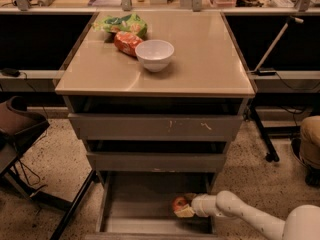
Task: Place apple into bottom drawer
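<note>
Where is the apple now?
Bottom of the camera view, right of centre: the apple is held by the pincer over the right side of the open bottom drawer.

There are three grey drawers in the middle of the frame: top drawer [155,127], middle drawer [155,162] and bottom drawer [142,206]. The one cabinet top [210,59] carries one bowl [154,54] and two snack bags, a green bag [122,23] and an orange-red bag [126,41], upper left. One apple [178,203] shows at lower centre, held by the one gripper [183,209].
</note>
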You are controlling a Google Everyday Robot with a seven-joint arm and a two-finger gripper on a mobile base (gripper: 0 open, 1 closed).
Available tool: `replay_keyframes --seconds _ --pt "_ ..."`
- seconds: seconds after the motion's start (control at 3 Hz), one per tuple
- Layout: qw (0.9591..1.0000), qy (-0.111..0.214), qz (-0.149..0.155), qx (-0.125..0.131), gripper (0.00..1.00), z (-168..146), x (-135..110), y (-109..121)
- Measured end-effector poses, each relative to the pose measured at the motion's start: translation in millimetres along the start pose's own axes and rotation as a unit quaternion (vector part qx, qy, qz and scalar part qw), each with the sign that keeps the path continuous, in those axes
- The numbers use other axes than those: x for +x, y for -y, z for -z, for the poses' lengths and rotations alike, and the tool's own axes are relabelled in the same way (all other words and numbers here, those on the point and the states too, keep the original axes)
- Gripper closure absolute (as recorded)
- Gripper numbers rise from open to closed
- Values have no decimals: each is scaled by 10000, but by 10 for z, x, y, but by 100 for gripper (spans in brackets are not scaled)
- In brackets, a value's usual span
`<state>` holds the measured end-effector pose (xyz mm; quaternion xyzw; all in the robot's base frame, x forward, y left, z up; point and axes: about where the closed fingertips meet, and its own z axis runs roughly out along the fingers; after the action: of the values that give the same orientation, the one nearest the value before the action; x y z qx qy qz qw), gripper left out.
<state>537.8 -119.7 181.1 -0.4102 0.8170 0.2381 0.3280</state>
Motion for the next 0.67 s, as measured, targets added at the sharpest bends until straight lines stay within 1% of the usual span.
replay_keyframes --seconds 0.33,0.67 --pt "10000 3 -4 14 81 -4 2 17" --pt "10000 3 -4 14 58 -4 2 17"
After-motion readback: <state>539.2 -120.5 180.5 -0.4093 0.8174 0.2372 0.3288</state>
